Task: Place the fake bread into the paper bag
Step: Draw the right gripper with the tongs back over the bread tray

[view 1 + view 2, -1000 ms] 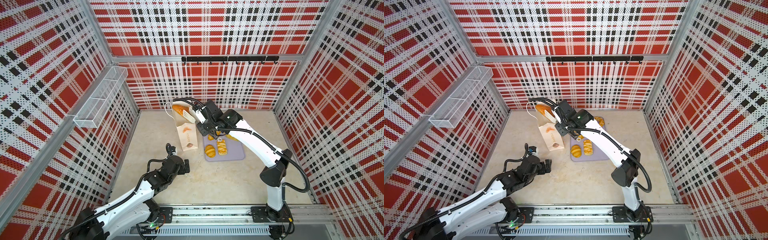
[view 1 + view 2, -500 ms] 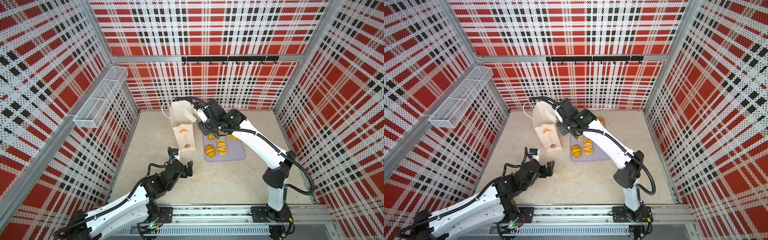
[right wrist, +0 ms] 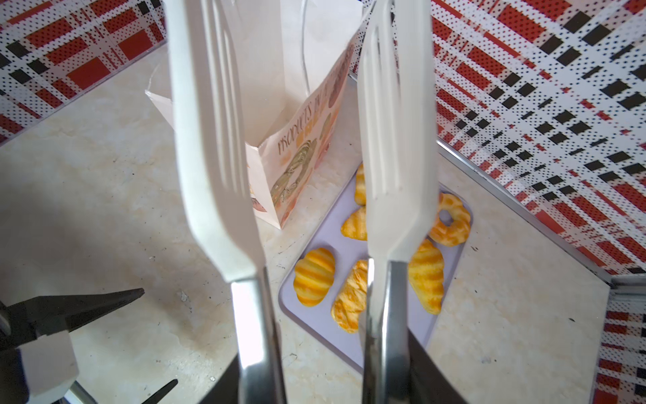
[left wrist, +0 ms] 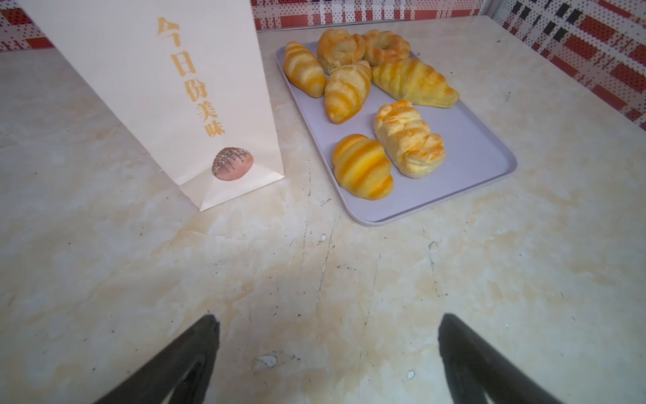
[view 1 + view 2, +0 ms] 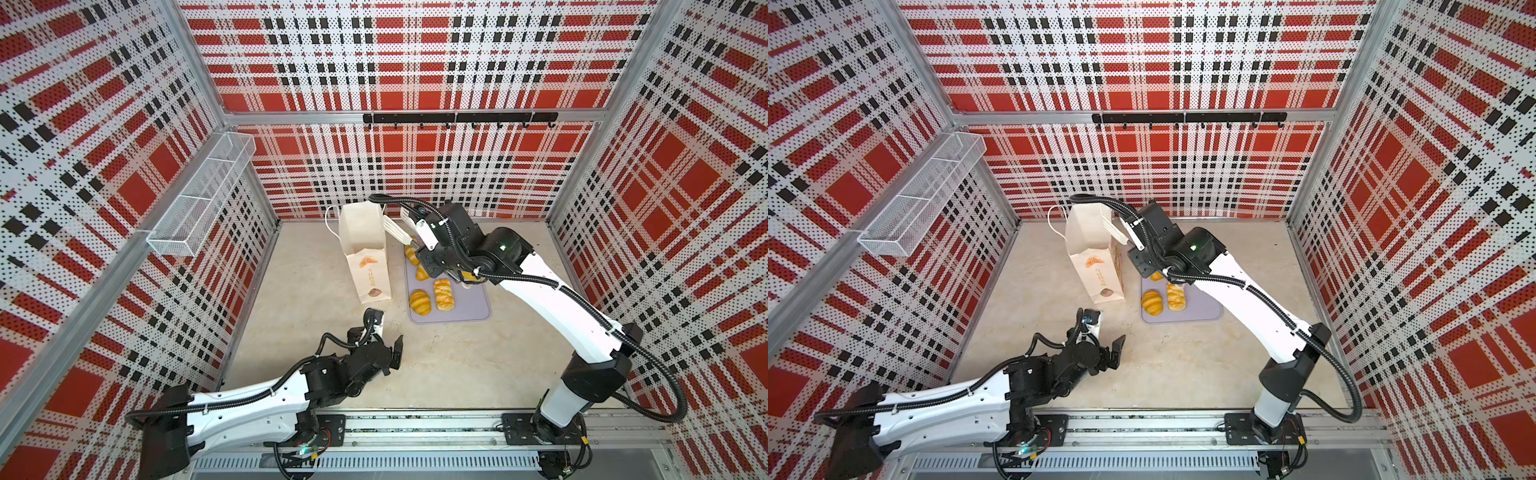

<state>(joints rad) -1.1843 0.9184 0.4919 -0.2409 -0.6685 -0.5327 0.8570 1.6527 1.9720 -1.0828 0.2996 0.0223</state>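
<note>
Right now the right gripper (image 3: 325, 379) is clamping the metal arms of the white tongs (image 5: 395, 227), whose blades are standing apart beside the top of the paper bag (image 5: 365, 249), mid-frame in both top views. Seven pieces of fake bread (image 4: 361, 168) are lying on the lilac tray (image 4: 482, 154), just right of the upright bag. Lower centre, the left gripper (image 4: 328, 325) is hovering over the table (image 5: 457, 365), jaws spread wide.
</note>
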